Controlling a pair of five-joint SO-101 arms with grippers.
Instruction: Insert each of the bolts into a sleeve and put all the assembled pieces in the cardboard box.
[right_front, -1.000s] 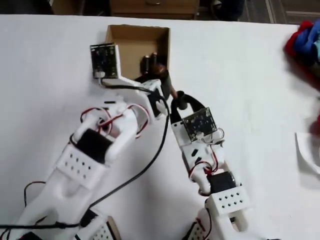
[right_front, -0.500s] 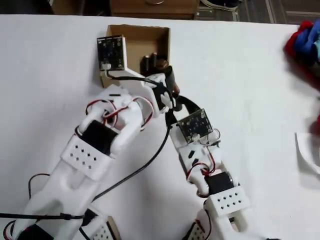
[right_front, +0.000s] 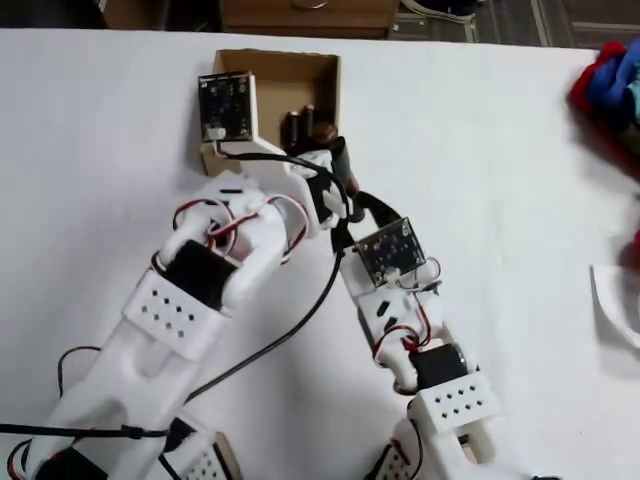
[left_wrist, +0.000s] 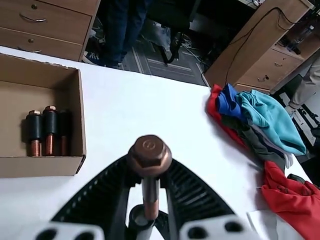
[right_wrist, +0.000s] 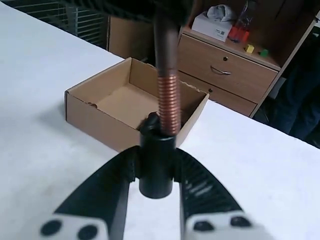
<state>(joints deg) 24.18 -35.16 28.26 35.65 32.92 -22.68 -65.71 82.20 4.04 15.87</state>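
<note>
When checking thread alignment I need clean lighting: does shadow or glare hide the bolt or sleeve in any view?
Left wrist view: the bolt head is evenly lit with a mild sheen, while the black sleeve sits dark. Right wrist view: the threads catch light without glare; the plain shaft is shaded. High view: soft shadows on the table, no glare, the joint mostly covered.

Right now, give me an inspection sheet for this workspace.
Surface: white table.
Job's things: cardboard box holds assembled pieces; copper bolt's threaded tip meets the black sleeve's mouth.
Clutter: heap of clothes at the table's edge.
Claws: left claw shut on the bolt; right claw shut on the sleeve.
Cables: black cable across the table between the arms.
Surroundings: wooden drawers beyond the table.
</note>
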